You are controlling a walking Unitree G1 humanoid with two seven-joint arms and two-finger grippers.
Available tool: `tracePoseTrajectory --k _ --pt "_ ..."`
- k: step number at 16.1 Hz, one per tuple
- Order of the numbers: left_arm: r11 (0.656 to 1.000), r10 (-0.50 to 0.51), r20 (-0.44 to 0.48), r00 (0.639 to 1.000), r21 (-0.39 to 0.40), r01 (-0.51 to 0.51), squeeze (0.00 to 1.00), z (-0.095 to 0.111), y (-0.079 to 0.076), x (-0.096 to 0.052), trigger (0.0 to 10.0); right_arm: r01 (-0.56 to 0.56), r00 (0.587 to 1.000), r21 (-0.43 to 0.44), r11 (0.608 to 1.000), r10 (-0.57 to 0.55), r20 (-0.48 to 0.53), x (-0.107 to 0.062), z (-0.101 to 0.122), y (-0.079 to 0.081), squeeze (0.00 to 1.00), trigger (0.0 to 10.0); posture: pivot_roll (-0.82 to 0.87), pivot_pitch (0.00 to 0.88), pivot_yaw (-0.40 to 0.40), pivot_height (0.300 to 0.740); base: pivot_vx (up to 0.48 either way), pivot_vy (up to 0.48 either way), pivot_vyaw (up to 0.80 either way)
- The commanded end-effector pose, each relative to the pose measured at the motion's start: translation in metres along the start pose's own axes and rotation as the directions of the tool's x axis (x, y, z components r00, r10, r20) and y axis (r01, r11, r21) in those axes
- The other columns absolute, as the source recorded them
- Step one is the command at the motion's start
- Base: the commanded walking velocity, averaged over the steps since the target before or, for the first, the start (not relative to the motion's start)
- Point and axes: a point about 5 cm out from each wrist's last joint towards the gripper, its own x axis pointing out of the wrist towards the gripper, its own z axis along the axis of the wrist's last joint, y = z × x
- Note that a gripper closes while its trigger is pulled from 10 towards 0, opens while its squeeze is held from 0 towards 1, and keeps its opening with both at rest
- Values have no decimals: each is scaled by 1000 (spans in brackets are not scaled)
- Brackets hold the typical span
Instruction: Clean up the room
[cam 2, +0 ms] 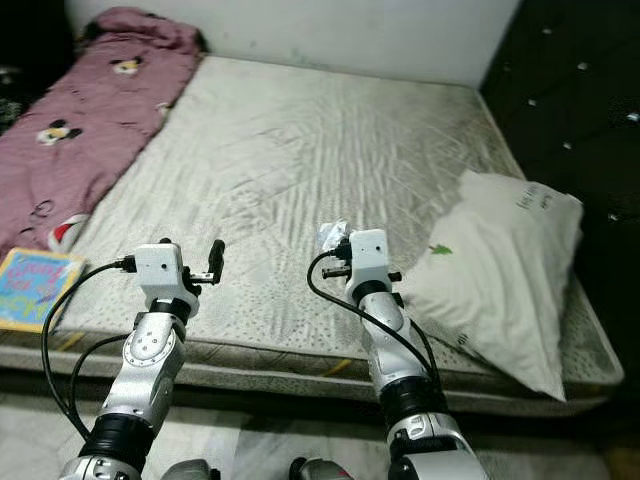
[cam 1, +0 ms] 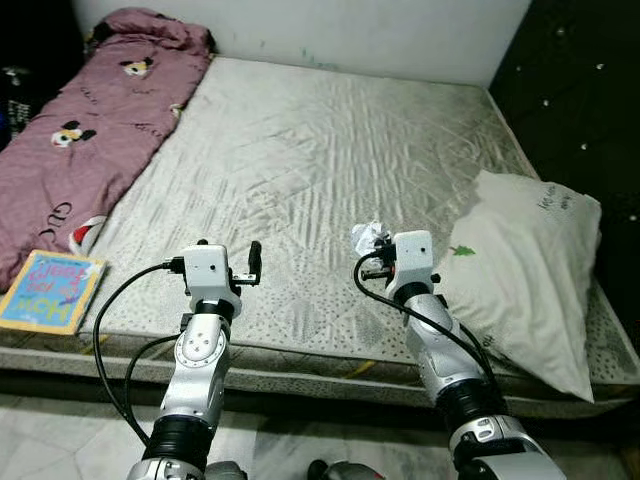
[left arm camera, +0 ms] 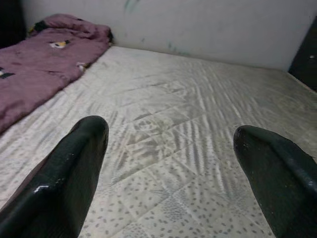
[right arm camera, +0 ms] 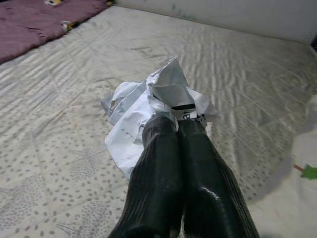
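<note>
Over the near edge of the bare mattress (cam 1: 330, 150), two silver arms raised side by side. On the robot's right, right gripper (right arm camera: 174, 130) with black fingers pressed together, pinching a crumpled white paper wad (right arm camera: 148, 106); wad held well above the quilted surface, at the fingertips, close to the near edge and a little toward the pillow side. On the robot's left, left gripper (left arm camera: 171, 144) held open, fingers (left arm camera: 74, 163) spread wide apart with nothing between them, only speckled mattress fabric beyond. Black cables looping from both wrists down along the forearms.

Just beside the right arm, a white pillow (cam 1: 525, 270) with a small green mark, lying slanted on the right side of the mattress, its lower corner hanging over the near edge. At the near left corner, a children's book (cam 1: 50, 290) with a blue and yellow cover, flat, partly tucked against the blanket. Farther up the left side, a mauve blanket (cam 1: 80, 140) printed with cartoon mice, stretched lengthwise to the head of the bed and bunched there. At the far end, a pale wall (cam 1: 330, 30); along the right, a dark tufted panel (cam 1: 585, 90).
</note>
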Motion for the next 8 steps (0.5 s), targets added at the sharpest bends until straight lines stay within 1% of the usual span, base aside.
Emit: tracePoseTrajectory --k 1,2,3,5,7,8 --pt "1000 12 -11 1000 -11 -12 0 0 -1 1 10000 10 1000 6 1000 -10 -7 1 1 -2 0 10000 110 0 -70 740 0 0 -800" --pt "999 42 -28 999 -24 -43 0 -2 1 1 10000 10 1000 6 1000 -10 -8 1 1 -3 0 10000 111 0 -70 740 0 0 -800" --pt "999 46 -30 998 -18 -46 0 -2 2 1 10000 11 1000 6 1000 -10 -9 1 1 -3 0 10000 111 0 -71 740 0 0 -800" --pt "999 -14 -7 1000 47 14 0 1 2 0 10000 11 1000 4 1000 -11 -7 0 0 -3 0 10000 113 0 -73 740 0 0 -800" --pt "996 17 4 1000 92 -17 0 1 7 -1 10000 21 999 9 1000 -22 28 -1 4 -5 0 10000 115 0 -72 740 0 0 -800" --pt "995 28 -1 1000 93 -28 0 0 10 -2 10000 32 998 16 999 -33 47 -2 7 -6 0 10000 117 0 -70 740 0 0 -800"
